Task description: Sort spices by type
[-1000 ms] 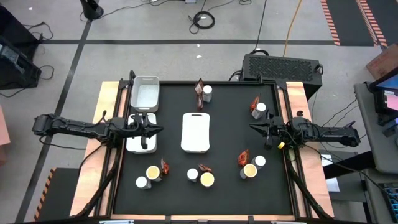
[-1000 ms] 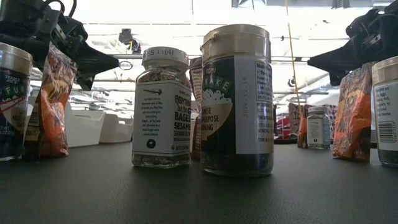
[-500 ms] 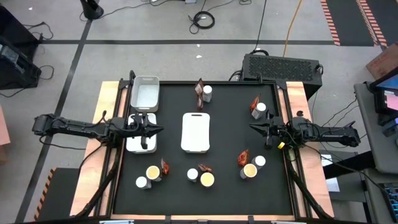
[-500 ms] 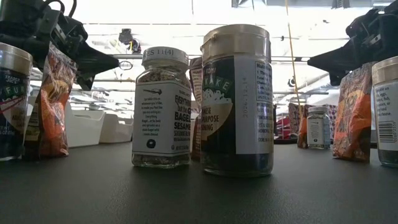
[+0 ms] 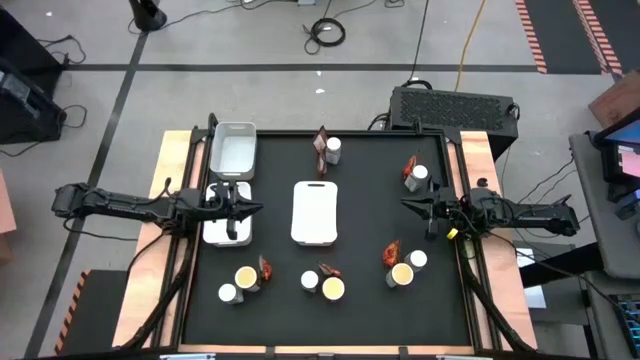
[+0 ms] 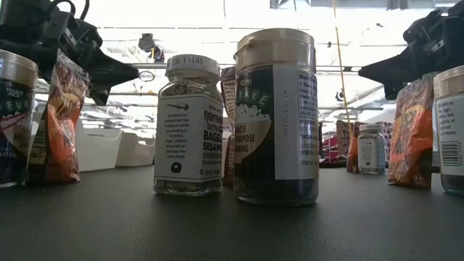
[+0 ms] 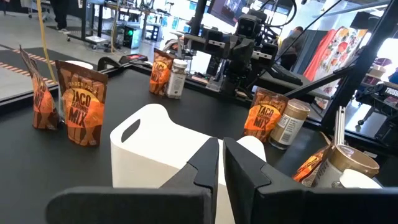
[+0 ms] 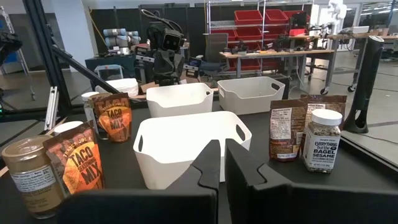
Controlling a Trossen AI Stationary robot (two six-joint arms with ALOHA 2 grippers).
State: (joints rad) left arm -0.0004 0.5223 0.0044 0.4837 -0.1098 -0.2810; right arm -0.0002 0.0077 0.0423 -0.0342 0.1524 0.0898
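Count time on the black desk - six reddish-brown packets, five white-capped jars, three yellow-topped tubs, all scattered in mixed clusters. At the far middle, two packets sit by a jar. Far right, a packet-and-jar pair. Along the near edge sit three trios, each with a jar, a tub and a packet: near left, near middle, near right. Up close, the bagel-sesame jar is clear glass with a white label and seeds inside; the tub beside it is taller, dark-filled, with a pale lid. The packets are crinkly orange-brown, printed "Taco Mix".

Three white trays: the centre tray, the far-left tray and the left tray. The left end effector hovers by the left tray, fingers pressed together - holding nothing. The right end effector hangs at the right side, fingers likewise together, pointing toward the centre tray
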